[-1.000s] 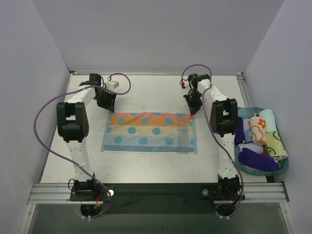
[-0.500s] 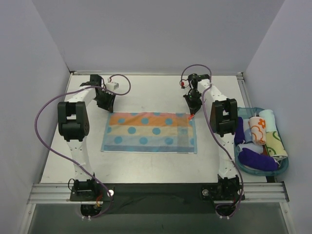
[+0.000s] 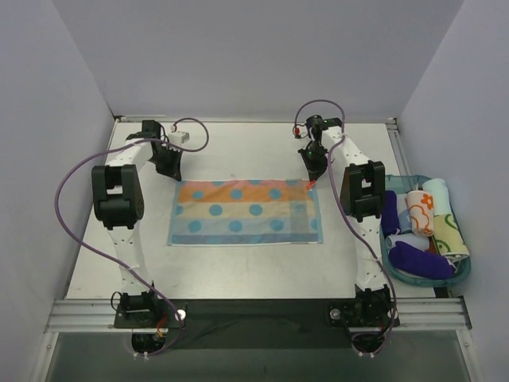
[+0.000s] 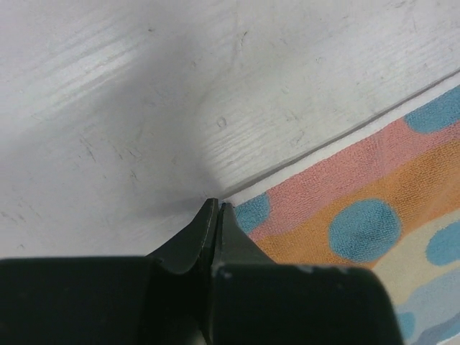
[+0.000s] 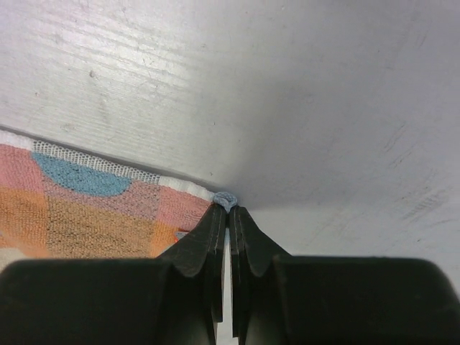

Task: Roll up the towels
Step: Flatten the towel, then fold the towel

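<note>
A striped towel (image 3: 246,211) in orange, cream and light blue with blue dots lies flat in the middle of the table. My left gripper (image 3: 173,176) is down at its far left corner, jaws shut, and the corner (image 4: 248,208) runs in under the fingertips (image 4: 216,203). At the far right corner my right gripper (image 3: 310,181) is shut, with a small blue bulge of the towel (image 5: 227,199) pinched just above its tips (image 5: 230,210). A rolled white towel with orange prints (image 3: 420,211) lies in the basket on the right.
A teal basket (image 3: 465,270) at the right table edge holds several rolled cloths, among them purple ones (image 3: 420,261). Both arms reach over the table's sides, with purple cables looping above them. Bare white table (image 3: 246,151) lies beyond the towel's far edge.
My left gripper has closed at the towel's far left corner. The towel's far edge has shifted slightly away and to the right. The right gripper stays shut on its corner.
</note>
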{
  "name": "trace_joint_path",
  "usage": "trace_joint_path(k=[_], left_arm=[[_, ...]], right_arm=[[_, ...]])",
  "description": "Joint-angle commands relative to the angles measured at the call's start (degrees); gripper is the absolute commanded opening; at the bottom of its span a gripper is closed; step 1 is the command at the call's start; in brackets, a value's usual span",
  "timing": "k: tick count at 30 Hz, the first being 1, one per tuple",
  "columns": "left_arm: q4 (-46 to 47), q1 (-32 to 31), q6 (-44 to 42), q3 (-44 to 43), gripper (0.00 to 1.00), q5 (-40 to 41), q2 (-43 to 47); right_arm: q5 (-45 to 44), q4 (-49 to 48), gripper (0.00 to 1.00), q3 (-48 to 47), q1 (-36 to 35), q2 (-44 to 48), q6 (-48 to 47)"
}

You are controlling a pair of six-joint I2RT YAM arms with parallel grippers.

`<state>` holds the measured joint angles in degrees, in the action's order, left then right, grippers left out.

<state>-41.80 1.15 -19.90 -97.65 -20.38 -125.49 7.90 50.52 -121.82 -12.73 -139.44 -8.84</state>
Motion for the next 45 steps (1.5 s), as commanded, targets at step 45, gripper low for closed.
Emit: trace_joint_path(k=[45], left_arm=[[-2.93,7.99,-10.07,26.99,0.00,-14.07,21.16]], right_arm=[[4.58,-2.19,0.00,34.11,-0.54,25.18,-2.94]])
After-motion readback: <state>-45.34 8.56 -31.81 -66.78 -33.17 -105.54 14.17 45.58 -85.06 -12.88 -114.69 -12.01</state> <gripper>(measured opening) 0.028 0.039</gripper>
